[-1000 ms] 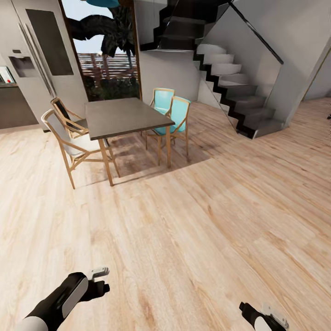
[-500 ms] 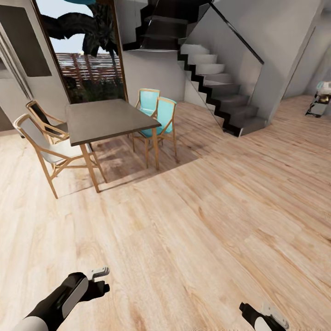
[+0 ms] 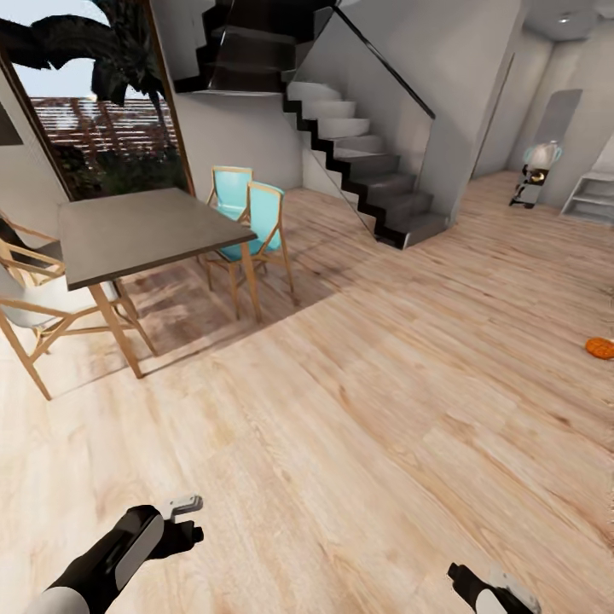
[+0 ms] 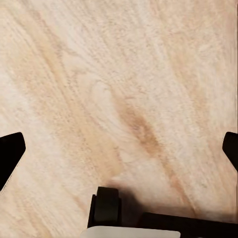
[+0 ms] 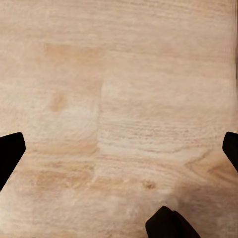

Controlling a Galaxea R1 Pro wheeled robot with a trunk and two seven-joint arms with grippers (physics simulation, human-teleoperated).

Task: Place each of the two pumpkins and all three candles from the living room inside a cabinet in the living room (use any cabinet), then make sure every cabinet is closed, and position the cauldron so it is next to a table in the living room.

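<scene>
Both grippers, left (image 4: pixel 119 148) and right (image 5: pixel 119 148), hang wide open over bare wood floor (image 3: pixel 358 443) (one orange pumpkin (image 3: pixel 599 347) sits far right).

My left arm (image 3: pixel 111 554) has a black rounded shell with a long light grey panel along its upper side. At its end sits a small black wrist block, and a pale grey flat bracket stands out from it. My right arm (image 3: pixel 490 593) has the same colours: black body, white-grey panel, and a pale bracket. In each wrist view I see matte black fingertips (image 4: pixel 11 151) with slanted edges, and nothing is between them. Near the left wrist camera there is a black rounded part over a white housing edge.
</scene>
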